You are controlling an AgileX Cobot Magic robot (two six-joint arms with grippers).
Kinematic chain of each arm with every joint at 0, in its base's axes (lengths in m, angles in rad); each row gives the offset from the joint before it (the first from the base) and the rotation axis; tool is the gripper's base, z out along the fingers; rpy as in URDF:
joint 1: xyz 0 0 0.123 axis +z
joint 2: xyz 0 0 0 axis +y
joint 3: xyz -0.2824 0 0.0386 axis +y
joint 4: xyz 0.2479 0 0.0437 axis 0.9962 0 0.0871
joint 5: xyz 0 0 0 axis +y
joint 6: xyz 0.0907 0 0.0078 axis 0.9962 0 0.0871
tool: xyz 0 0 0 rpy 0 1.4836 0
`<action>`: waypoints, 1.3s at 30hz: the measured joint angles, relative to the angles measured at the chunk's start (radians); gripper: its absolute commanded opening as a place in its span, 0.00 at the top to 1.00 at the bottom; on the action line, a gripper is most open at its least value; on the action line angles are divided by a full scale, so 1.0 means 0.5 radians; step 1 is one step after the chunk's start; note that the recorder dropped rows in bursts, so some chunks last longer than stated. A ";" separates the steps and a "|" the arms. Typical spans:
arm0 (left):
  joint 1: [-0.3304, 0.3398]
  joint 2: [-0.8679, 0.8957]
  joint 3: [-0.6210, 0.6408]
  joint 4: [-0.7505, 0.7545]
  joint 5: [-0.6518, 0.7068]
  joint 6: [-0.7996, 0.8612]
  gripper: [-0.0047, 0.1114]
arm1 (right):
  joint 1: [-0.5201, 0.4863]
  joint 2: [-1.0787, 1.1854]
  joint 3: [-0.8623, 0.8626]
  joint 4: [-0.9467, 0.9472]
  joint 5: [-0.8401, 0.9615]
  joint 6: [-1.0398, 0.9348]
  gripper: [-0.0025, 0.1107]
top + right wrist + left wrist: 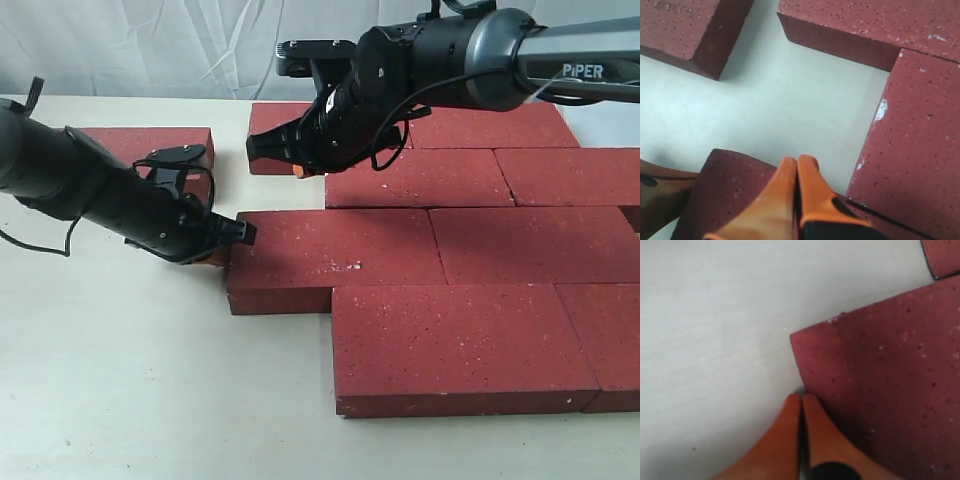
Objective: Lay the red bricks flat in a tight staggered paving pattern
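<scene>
Rough, white-flecked red bricks (455, 345), flat rectangular slabs.
Left gripper (801, 402), right gripper (798, 165): both pinched together, empty; far bricks partly hidden.

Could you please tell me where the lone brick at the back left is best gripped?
Probably from above, across the short width of the lone brick, near mid-length: it lies flat, apart from the paved bricks, so its long sides seem free.
</scene>
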 measured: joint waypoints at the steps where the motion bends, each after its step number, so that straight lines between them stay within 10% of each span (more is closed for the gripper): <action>1: -0.004 0.000 0.000 0.000 -0.011 0.000 0.96 | 0.000 0.000 0.000 0.000 0.000 0.000 0.99; 20: 0.173 -0.131 -0.004 0.415 0.115 -0.271 0.96 | 0.000 -0.003 0.000 0.000 0.177 0.000 0.99; 39: 0.390 -1.039 0.114 2.034 0.396 -1.795 0.96 | -0.188 -0.452 0.229 0.407 0.733 -0.221 0.99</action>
